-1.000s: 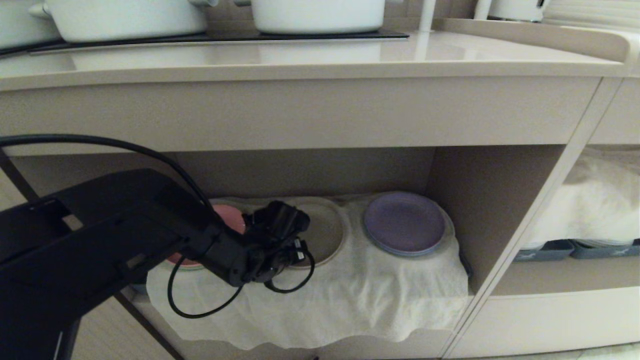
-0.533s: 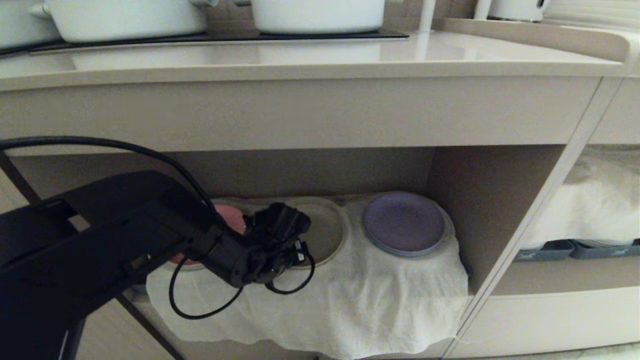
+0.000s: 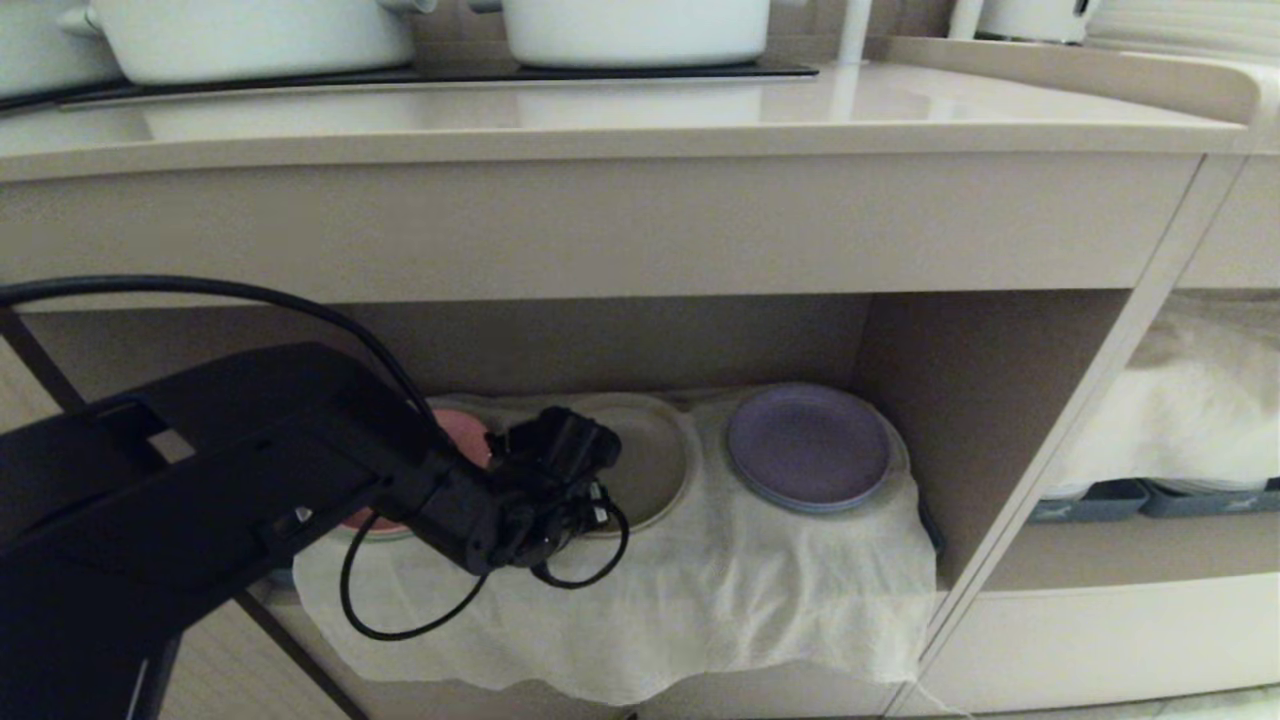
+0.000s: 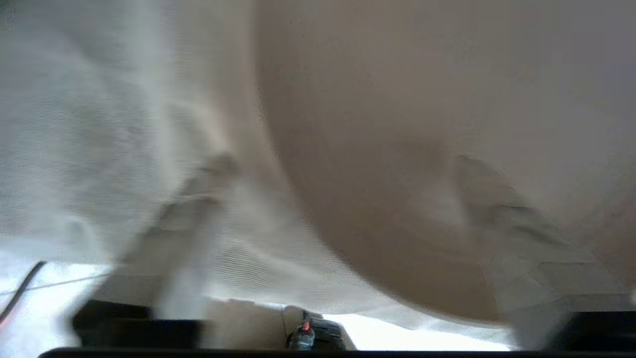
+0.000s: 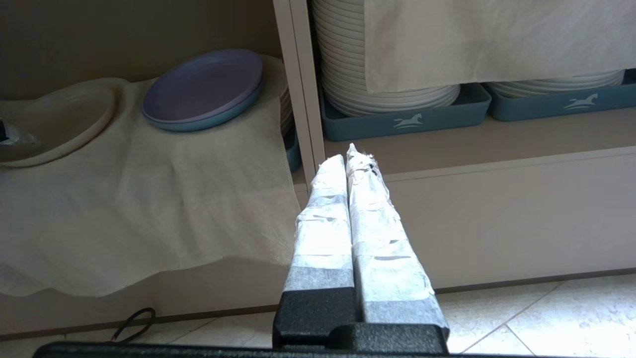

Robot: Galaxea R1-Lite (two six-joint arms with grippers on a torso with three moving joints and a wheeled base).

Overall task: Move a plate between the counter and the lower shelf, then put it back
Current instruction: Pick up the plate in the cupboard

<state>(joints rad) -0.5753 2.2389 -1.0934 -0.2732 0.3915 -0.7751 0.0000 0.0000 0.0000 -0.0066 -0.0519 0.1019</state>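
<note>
Plate (image 3: 650, 462) on the shelf cloth (image 3: 700, 590) looks light, stiff and slick; take its near rim. Left claw (image 4: 338, 199) straddles that rim, fingers spread wide. Right claw (image 5: 350, 156) closed, empty.

Kitchen: beige bench (image 3: 600, 115) across top of frame with black hob panel (image 3: 420, 75) and white pots (image 3: 635, 30); stacked white plates (image 5: 392, 92) in grey trays (image 5: 402, 122), upper right.

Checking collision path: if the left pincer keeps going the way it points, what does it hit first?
Most likely the cream plate on the white cloth: the left pincer sits at its near rim, fingers astride the edge in the wrist view. Depth is unclear.
</note>
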